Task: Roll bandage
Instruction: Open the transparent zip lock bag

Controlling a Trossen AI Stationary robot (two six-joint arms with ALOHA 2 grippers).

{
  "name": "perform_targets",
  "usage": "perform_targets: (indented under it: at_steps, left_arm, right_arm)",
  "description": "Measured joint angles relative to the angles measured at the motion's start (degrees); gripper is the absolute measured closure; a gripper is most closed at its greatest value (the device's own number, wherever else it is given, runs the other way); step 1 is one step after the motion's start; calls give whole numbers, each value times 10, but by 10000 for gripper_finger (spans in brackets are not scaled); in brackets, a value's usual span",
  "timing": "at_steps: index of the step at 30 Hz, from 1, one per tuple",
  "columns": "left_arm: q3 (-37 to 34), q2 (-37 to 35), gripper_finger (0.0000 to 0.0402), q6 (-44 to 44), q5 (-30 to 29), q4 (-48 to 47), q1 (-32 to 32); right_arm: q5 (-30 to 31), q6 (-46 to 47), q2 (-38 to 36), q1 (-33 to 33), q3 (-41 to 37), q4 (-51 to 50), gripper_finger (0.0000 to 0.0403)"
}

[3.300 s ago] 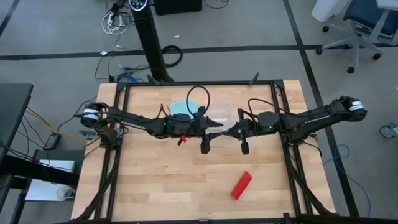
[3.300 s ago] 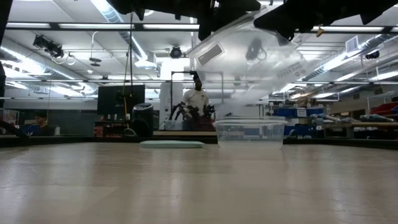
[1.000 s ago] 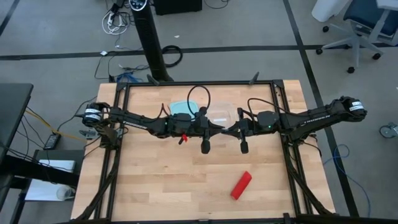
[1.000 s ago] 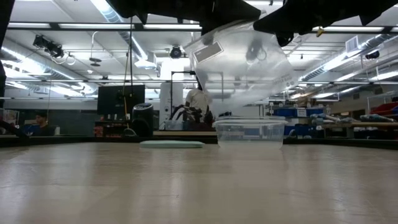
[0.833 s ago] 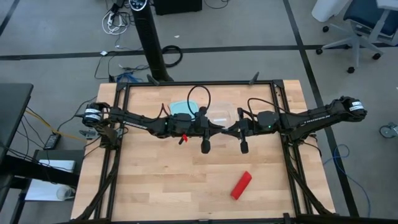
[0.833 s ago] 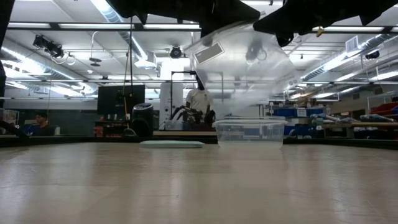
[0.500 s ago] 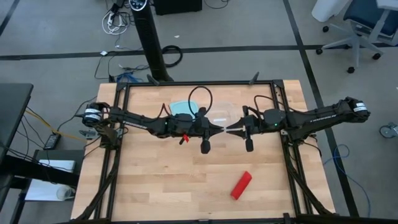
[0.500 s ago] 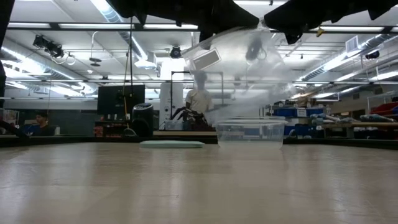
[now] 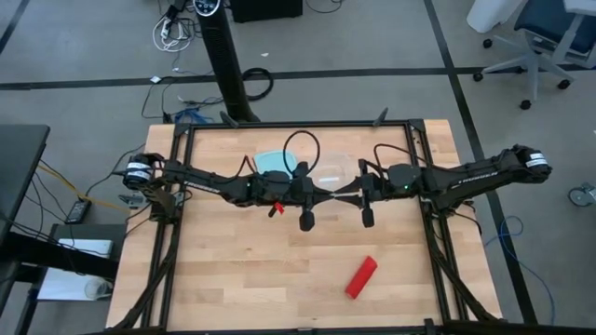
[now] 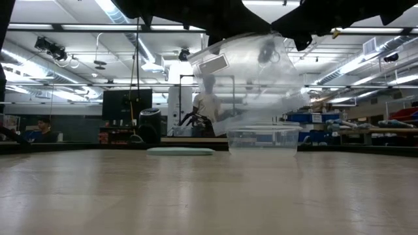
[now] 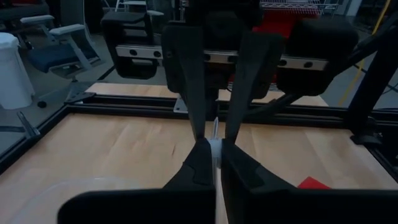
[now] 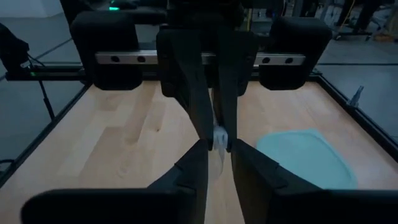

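Left claw [image 9: 322, 192] and right claw [image 9: 341, 193] meet tip-to-tip above mid-table, both pinched nearly closed.

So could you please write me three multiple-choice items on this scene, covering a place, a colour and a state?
1. Where does the bandage lie?
A. on the bare table, near its front edge
B. inside the clear container
C. on the light-blue lid

2. What colour is the bandage?
A. blue
B. red
C. white

3. What is the clear plastic bag doing?
A. lying flat on the table
B. hanging above the table
C. stuffed in the container

Answers: 1 A, the high view shows it alone on the wood; 2 B, bright red; 3 B, the left gripper and right gripper pinch it aloft.
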Motion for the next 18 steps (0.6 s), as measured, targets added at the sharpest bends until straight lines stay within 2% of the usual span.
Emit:
perform_targets:
  at_steps: [4, 8, 18]
  left_arm:
    - [0, 0, 395, 0, -2, -5, 0]
    - [0, 0, 395, 0, -4, -5, 0]
    - [0, 1, 391, -1, -10, -10, 1]
  right_arm:
    - [0, -10, 4, -2, 0, 4, 354]
    - [-2, -15, 4, -7, 0, 1, 394]
    - [16, 0, 4, -10, 0, -10, 401]
